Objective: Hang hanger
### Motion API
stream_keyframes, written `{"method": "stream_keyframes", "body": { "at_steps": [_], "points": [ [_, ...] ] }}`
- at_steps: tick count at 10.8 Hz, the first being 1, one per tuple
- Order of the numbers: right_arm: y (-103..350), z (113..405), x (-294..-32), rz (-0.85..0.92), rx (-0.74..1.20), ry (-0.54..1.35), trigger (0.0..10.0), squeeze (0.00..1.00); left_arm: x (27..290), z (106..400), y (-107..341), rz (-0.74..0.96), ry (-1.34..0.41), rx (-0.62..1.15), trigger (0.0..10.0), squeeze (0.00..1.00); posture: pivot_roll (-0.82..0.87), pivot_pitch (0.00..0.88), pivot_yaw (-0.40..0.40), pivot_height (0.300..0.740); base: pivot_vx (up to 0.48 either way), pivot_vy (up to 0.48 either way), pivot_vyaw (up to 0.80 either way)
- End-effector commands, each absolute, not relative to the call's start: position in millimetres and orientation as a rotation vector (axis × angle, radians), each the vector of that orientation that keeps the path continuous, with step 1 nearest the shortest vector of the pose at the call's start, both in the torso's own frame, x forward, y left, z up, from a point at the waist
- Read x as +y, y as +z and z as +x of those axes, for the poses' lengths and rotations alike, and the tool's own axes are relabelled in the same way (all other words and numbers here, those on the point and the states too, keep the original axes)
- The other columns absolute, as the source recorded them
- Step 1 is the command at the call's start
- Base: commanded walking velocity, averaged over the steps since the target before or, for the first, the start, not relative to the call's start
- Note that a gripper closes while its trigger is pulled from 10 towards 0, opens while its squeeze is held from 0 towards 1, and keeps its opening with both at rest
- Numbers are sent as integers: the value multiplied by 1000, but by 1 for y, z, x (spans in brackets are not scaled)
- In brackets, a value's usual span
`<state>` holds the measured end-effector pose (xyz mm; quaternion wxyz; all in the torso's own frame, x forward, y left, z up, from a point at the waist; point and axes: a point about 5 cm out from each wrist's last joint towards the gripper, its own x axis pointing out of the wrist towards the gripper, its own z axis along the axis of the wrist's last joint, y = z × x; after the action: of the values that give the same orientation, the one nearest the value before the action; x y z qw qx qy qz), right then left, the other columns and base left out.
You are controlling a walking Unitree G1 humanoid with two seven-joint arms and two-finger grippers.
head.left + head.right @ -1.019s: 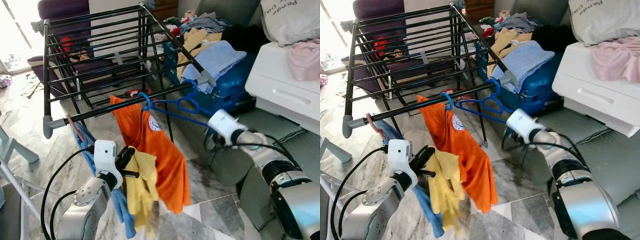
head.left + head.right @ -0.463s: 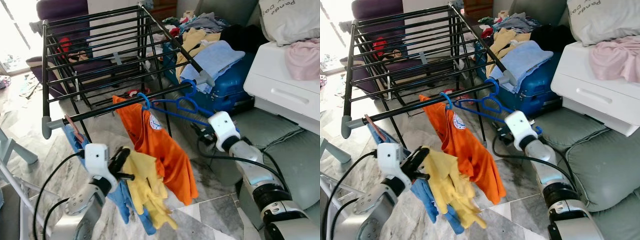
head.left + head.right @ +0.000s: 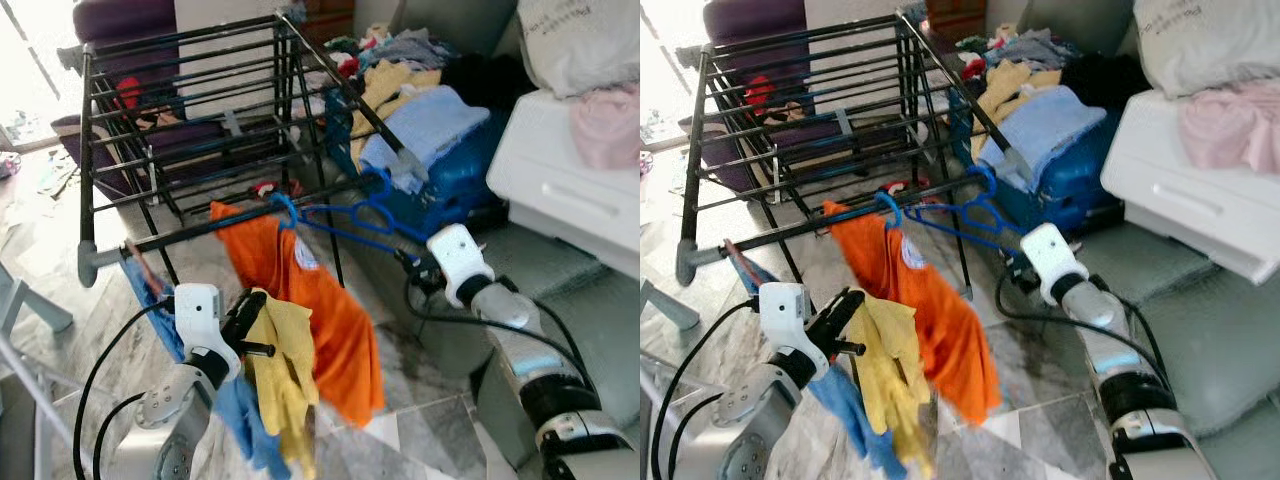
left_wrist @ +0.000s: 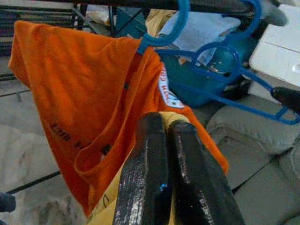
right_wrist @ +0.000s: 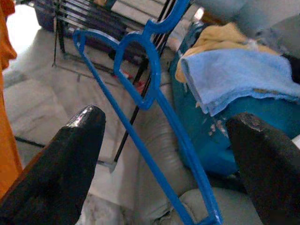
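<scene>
A black drying rack (image 3: 180,100) stands ahead. On its front rail hangs a blue hanger (image 3: 287,207) carrying an orange shirt (image 3: 330,310). Beside it, further right on the same rail, hooks an empty blue hanger (image 3: 350,225). My right gripper (image 5: 166,119) is open at that hanger's lower end, and the hanger's arm (image 5: 149,89) runs between the fingers. My left gripper (image 4: 164,124) is shut on a yellow garment (image 3: 285,370), held low in front of the orange shirt. A blue garment (image 3: 240,410) hangs behind my left arm.
A blue suitcase (image 3: 470,170) heaped with clothes (image 3: 420,120) sits right of the rack. A white cabinet (image 3: 570,190) and grey sofa cushions (image 3: 600,310) lie further right. A purple seat (image 3: 120,20) stands behind the rack. The floor is marble tile (image 3: 60,280).
The camera has shaken slightly. The yellow garment in my left gripper has swung back under the gripper. My right gripper stays at the empty hanger's lower end.
</scene>
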<state>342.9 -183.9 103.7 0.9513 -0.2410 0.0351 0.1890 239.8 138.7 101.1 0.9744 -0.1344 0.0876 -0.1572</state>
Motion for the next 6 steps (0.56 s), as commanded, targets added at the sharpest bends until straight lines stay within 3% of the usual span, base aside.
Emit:
{"method": "stream_keyframes", "body": {
  "at_steps": [1, 4, 5, 6],
  "points": [
    [107, 343, -177, -505, 74, 430, 10000, 1000, 141, 242, 106, -264, -318, 148, 10000, 0, -67, 0, 59, 740, 371, 0, 0],
    [101, 339, -179, -557, 119, 498, 10000, 1000, 141, 243, 105, -263, -316, 149, 10000, 0, -70, 0, 51, 740, 368, 0, 0],
    [101, 339, -181, -590, 125, 506, 10000, 871, 140, 243, 104, -264, -316, 154, 10000, 0, -70, 0, 50, 740, 349, 0, 0],
    [100, 339, -182, -601, 134, 514, 10000, 376, 139, 242, 103, -261, -315, 157, 10000, 0, -71, 0, 50, 740, 304, 0, 0]
  ]
}}
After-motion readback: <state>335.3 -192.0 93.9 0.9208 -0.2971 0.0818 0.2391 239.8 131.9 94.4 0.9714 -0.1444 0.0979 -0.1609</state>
